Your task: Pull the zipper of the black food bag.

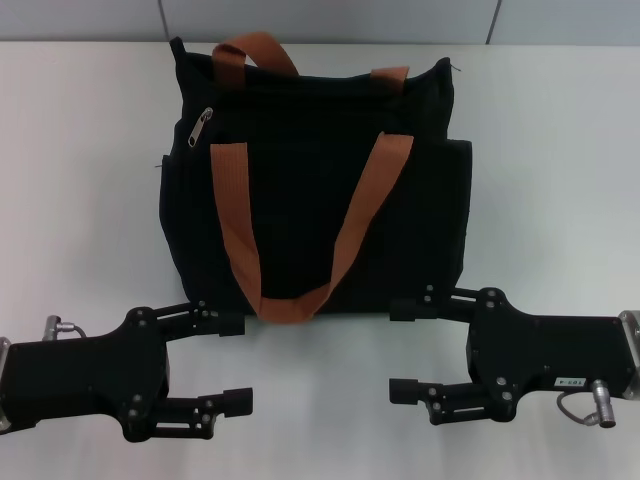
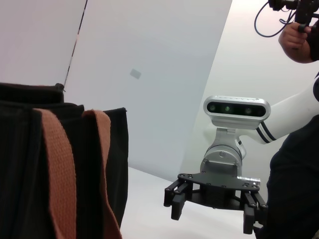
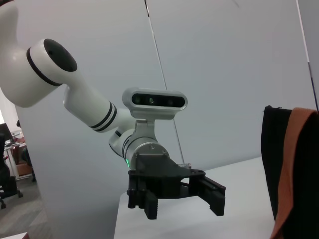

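Looks like a robotics lab or test room: bare white counter (image 1: 560,150), plain pale partition walls (image 2: 159,59), office chair (image 3: 6,179) beyond.

The large boxy black fabric food bag (image 1: 320,190) looks like matt woven cloth, slightly coarse. Its orange-brown webbing strap handles (image 1: 300,230) show a ribbed, rough weave. The small silver metal zipper pull (image 1: 201,127) gleams faintly. The white table top (image 1: 80,180) is smooth with a dull sheen. The black left gripper (image 1: 238,362) and black right gripper (image 1: 400,348) look like matt hard plastic or coated metal with small bright screws.
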